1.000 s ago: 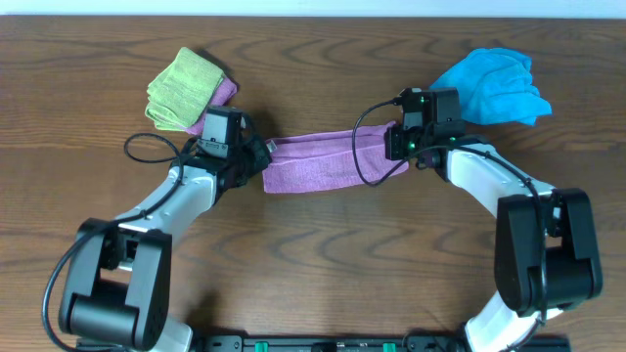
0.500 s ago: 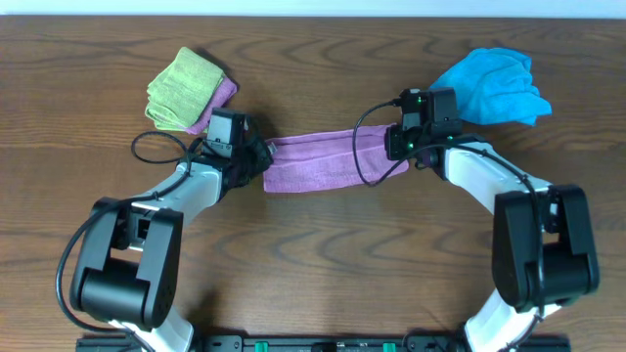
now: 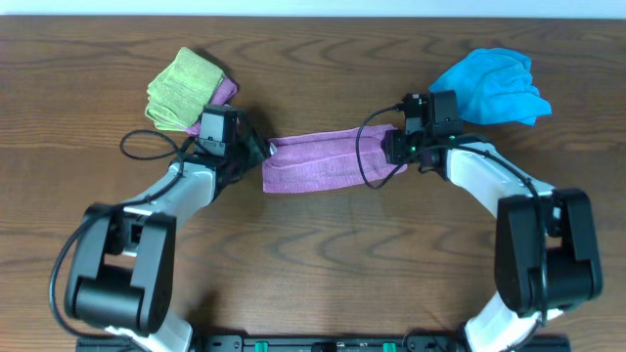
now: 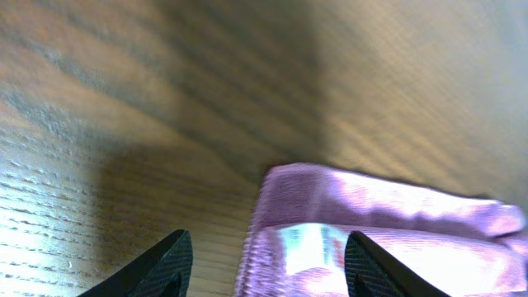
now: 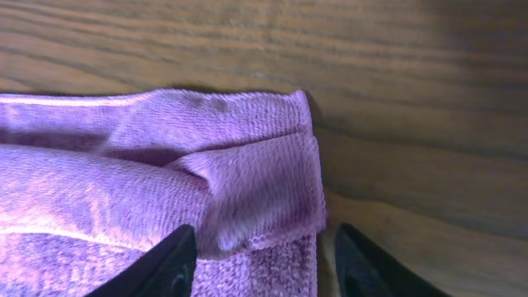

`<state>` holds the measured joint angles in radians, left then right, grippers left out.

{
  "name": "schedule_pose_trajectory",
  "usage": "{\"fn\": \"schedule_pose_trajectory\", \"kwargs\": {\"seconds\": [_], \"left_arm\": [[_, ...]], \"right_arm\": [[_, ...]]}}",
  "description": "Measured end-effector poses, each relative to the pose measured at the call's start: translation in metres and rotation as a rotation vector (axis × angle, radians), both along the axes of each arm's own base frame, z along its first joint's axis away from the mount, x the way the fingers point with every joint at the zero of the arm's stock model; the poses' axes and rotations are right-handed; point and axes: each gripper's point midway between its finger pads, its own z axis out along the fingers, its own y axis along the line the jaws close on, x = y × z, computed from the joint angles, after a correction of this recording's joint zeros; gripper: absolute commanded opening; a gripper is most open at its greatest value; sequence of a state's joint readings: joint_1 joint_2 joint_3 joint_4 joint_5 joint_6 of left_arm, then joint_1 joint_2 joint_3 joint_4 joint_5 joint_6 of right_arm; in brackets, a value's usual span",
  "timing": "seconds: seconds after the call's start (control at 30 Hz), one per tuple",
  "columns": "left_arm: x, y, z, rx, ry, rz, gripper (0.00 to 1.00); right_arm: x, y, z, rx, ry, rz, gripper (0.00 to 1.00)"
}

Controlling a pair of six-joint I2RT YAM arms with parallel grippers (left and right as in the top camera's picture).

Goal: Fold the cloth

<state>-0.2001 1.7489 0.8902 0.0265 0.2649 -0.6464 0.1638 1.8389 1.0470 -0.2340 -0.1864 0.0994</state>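
The cloth (image 3: pixel 328 162) is a mauve-purple towel lying on the wooden table as a long folded strip between my two arms. My left gripper (image 3: pixel 258 153) stands at its left end. In the left wrist view the left gripper (image 4: pixel 268 268) is open, and the cloth's end (image 4: pixel 388 219) lies loose between the dark fingertips (image 4: pixel 169 264). My right gripper (image 3: pixel 390 148) stands over the right end. In the right wrist view the right gripper (image 5: pixel 262 264) is open above the layered corner of the cloth (image 5: pixel 165 177), not pinching it.
A lime-green cloth (image 3: pixel 179 88) folded with a second purple cloth (image 3: pixel 226 93) lies at the back left, just behind my left arm. A bright blue cloth (image 3: pixel 494 83) is bunched at the back right, close behind my right wrist. Black cables loop beside both wrists.
Both grippers have opened and let go of the cloth's ends. The left wrist has drawn back slightly to the left. The cloth lies where it was.
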Motion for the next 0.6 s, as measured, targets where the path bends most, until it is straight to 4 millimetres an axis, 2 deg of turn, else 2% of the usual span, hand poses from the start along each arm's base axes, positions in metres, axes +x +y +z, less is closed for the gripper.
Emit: {"fn": "schedule_pose_trajectory", "kwargs": {"seconds": [0.1, 0.13, 0.2, 0.23, 0.27, 0.33, 0.47, 0.6], "left_arm": [[0.003, -0.001, 0.02, -0.009, -0.05, 0.0, 0.63], [0.004, -0.001, 0.027, -0.014, -0.067, -0.001, 0.59], [0.006, -0.002, 0.041, -0.026, -0.098, -0.002, 0.33], [0.006, -0.003, 0.047, -0.034, -0.111, -0.008, 0.26], [0.006, -0.005, 0.052, -0.039, -0.125, -0.019, 0.17], [0.005, -0.008, 0.056, -0.055, -0.132, -0.033, 0.08], [0.002, -0.015, 0.056, -0.08, -0.125, -0.066, 0.06], [0.0, -0.019, 0.046, -0.09, -0.1, -0.082, 0.06]], "right_arm": [[0.003, 0.0, 0.018, 0.008, -0.04, -0.003, 0.64], [0.004, 0.0, 0.026, 0.011, -0.057, -0.004, 0.67], [0.004, 0.0, 0.041, 0.02, -0.085, -0.01, 0.72], [0.004, 0.0, 0.047, 0.025, -0.095, -0.016, 0.78], [0.003, 0.0, 0.055, 0.031, -0.107, -0.02, 0.79], [0.001, -0.001, 0.067, 0.051, -0.117, -0.046, 0.82], [-0.004, 0.0, 0.084, 0.13, -0.109, -0.098, 0.9], [-0.012, -0.008, 0.084, 0.213, -0.043, -0.158, 0.87]]}}
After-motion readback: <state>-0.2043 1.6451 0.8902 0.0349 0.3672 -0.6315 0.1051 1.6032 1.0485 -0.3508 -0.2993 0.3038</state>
